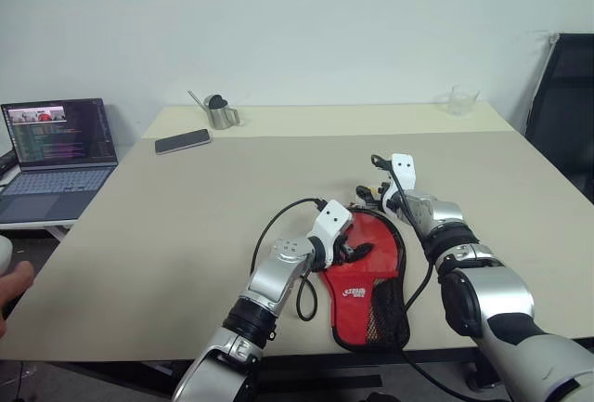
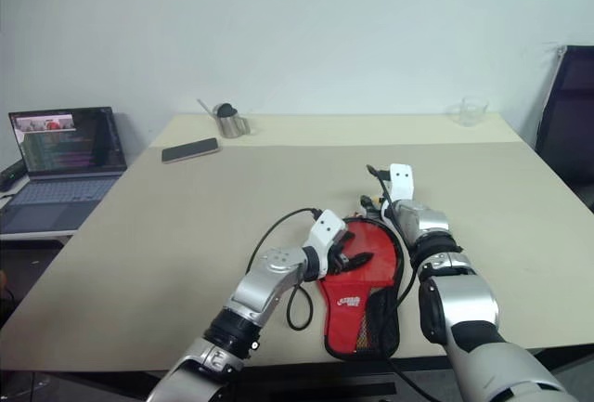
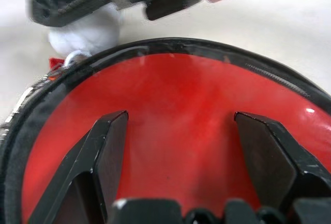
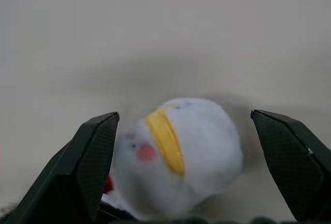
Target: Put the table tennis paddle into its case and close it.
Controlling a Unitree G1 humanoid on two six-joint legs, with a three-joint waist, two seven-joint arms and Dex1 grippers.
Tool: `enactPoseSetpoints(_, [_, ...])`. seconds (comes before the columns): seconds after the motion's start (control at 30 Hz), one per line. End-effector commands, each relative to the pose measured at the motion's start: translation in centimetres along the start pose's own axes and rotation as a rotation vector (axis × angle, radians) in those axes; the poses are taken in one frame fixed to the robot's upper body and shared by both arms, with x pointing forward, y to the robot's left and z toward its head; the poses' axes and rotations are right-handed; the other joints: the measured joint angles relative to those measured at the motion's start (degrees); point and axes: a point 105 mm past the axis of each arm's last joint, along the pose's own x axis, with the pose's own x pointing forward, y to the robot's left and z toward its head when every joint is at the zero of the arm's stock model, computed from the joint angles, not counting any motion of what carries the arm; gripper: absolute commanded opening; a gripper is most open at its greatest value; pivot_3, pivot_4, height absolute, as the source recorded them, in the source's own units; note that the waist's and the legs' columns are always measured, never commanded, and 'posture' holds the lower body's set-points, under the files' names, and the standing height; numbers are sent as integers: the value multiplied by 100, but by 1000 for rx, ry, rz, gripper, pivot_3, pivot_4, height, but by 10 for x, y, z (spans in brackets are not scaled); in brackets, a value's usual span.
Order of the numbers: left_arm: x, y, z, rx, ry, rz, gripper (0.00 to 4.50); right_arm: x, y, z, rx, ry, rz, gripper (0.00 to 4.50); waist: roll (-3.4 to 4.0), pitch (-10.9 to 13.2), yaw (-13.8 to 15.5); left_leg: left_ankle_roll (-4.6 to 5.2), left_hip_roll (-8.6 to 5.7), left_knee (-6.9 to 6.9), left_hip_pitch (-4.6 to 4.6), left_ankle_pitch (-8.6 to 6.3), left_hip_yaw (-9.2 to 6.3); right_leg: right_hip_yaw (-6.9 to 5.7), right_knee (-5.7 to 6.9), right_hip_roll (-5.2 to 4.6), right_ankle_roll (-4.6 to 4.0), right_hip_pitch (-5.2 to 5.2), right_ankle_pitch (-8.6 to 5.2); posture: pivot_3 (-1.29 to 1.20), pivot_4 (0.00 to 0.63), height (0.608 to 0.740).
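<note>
The red case (image 1: 357, 295) with black trim, a white logo and a mesh pocket lies flat near the table's front edge, its round end farthest from me. My left gripper (image 3: 178, 118) hovers open just over that round red end (image 3: 170, 105). At the case's far tip lies the white ball charm (image 4: 181, 157) with a yellow stripe. My right gripper (image 4: 183, 115) stands open around the charm, fingers well apart from it. In the head views the right gripper (image 1: 371, 196) sits at the case's far edge. The table tennis paddle is hidden.
A phone (image 1: 182, 141), a metal cup (image 1: 221, 114) and a clear glass (image 1: 462, 100) stand at the table's far side. An open laptop (image 1: 60, 151) sits on a side surface at left, a black chair (image 1: 566, 114) at right. A person's hand (image 1: 11, 286) shows at the left edge.
</note>
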Motion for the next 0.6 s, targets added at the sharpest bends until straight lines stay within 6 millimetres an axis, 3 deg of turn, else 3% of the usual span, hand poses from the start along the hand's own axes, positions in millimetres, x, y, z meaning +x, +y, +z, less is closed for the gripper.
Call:
enactPoseSetpoints(0.03, [1, -2, -32, -29, 87, 18, 3571, -2, 3, 22, -9, -55, -11, 4500, 12, -10, -2, 1, 0, 0, 1, 0, 0, 0, 1, 0, 0, 0, 0, 0, 150, 740])
enactPoseSetpoints(0.47, [0, 2, -42, -55, 89, 61, 3571, 2, 10, 9, 6, -25, -1, 4500, 29, -33, -2, 18, 0, 1, 7, -9, -4, -3, 6, 2, -3, 6, 5, 0, 150, 740])
enactPoseSetpoints(0.6, [-1, 2, -43, -53, 92, 63, 3629, 2, 10, 8, 13, -23, -2, 3544, 31, -34, -2, 19, 0, 1, 8, -9, -4, -2, 5, 2, -3, 7, 5, 0, 150, 740])
